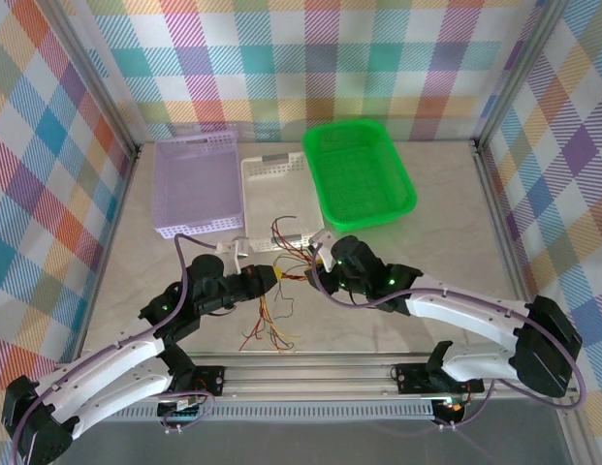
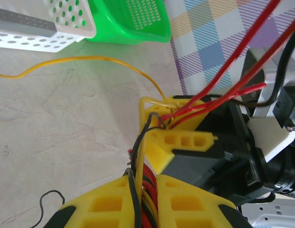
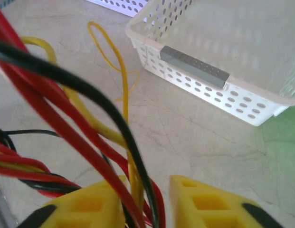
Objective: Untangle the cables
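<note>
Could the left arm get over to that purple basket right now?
Probably yes: the table between the left gripper and the purple basket looks bare. But it is shut on the cables, which also run into the right gripper, so they would tug.

A: What stands at the far end of the table (image 1: pixel 446 232)?
B: Side by side: left basket (image 1: pixel 196 184), middle basket (image 1: pixel 274 189), right basket (image 1: pixel 359 172).
A: And the cables (image 1: pixel 286 277)?
B: Before the middle basket, between the left gripper (image 1: pixel 269 281) and the right gripper (image 1: pixel 317 274).
</note>
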### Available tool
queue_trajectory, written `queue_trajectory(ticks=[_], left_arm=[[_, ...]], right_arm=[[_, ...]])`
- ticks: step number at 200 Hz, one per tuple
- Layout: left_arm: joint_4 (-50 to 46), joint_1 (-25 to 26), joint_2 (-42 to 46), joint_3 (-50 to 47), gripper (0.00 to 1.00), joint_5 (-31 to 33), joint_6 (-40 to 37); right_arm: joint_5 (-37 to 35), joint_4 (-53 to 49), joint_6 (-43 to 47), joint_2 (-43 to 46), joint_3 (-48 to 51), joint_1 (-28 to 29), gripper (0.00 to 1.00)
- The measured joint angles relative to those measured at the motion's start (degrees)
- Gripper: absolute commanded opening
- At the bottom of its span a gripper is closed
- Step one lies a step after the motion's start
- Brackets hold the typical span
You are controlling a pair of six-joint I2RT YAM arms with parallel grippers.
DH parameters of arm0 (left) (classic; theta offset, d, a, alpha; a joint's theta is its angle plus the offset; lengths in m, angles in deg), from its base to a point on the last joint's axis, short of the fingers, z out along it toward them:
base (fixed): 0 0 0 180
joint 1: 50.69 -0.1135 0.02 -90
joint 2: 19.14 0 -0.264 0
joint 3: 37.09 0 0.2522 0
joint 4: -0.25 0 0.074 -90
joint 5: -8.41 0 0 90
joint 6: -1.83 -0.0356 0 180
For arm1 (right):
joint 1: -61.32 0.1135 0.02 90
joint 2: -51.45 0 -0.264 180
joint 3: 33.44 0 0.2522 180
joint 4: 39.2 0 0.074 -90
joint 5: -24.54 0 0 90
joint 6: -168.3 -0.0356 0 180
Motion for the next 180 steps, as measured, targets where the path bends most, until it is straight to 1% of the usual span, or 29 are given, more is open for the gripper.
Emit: queue_trajectory(ticks=[13,20,38,51,54,62,71,79,84,109,114,156,160,163,180], left_arm=[[0.1,0.0,0.0,0.0,0.0,-0.4,-0.1],[0.2,0.0,0.0,0.0,0.0,-0.6,-0.2],[0.2,0.1,0.3,0.0,0.11,-0.8,-0.3],[0.2,0.2,1.0,0.0,0.16,-0.8,-0.4],[0.2,0.2,1.2,0.0,0.19,-0.9,-0.5],[0.3,0.2,1.6,0.0,0.23,-1.0,-0.6],[0.4,0.3,2.1,0.0,0.32,-1.2,-0.6],[0.5,0.3,2.5,0.0,0.36,-1.6,-0.5],[0.6,0.3,2.7,0.0,0.4,-1.9,-0.7],[1.4,0.4,3.3,-0.1,0.46,-2.9,-0.9],[1.5,0.4,3.4,-0.1,0.52,-3.0,-0.9],[1.5,0.4,4.9,-0.1,0.57,-4.0,-1.5],[1.5,0.4,5.0,-0.1,0.62,-4.0,-1.5],[1.5,0.4,5.0,-0.1,0.63,-4.0,-1.6],[1.5,0.5,5.2,-0.3,0.64,-4.0,-1.6]], right_arm=[[-2.0,0.0,0.3,-0.3,-0.2,0.3,0.0],[-2.7,0.0,0.4,-0.3,-0.2,0.5,0.0],[-4.2,0.6,0.4,-0.1,-0.2,0.8,0.0],[-4.9,0.7,0.4,0.7,-0.2,1.1,0.0],[-4.9,0.7,0.4,0.9,-0.2,1.1,0.0],[-5.0,0.7,0.3,1.8,-0.2,1.2,0.0],[-5.8,0.7,0.0,2.6,-0.2,1.2,0.0],[-6.6,0.7,-0.5,3.4,-0.2,1.0,0.0],[-7.0,0.7,-0.8,3.8,-0.2,0.9,0.0],[-8.1,0.3,-2.3,5.9,-0.2,0.5,0.0],[-8.1,0.2,-2.5,6.3,-0.2,0.5,0.0],[-6.7,-0.7,-5.3,10.4,-0.2,0.1,0.0],[-6.3,-0.7,-5.6,10.8,-0.2,-0.1,0.0],[-5.9,-0.8,-5.9,11.2,-0.2,-0.2,0.0],[-3.7,-0.9,-7.6,13.1,-0.2,-1.0,0.0]])
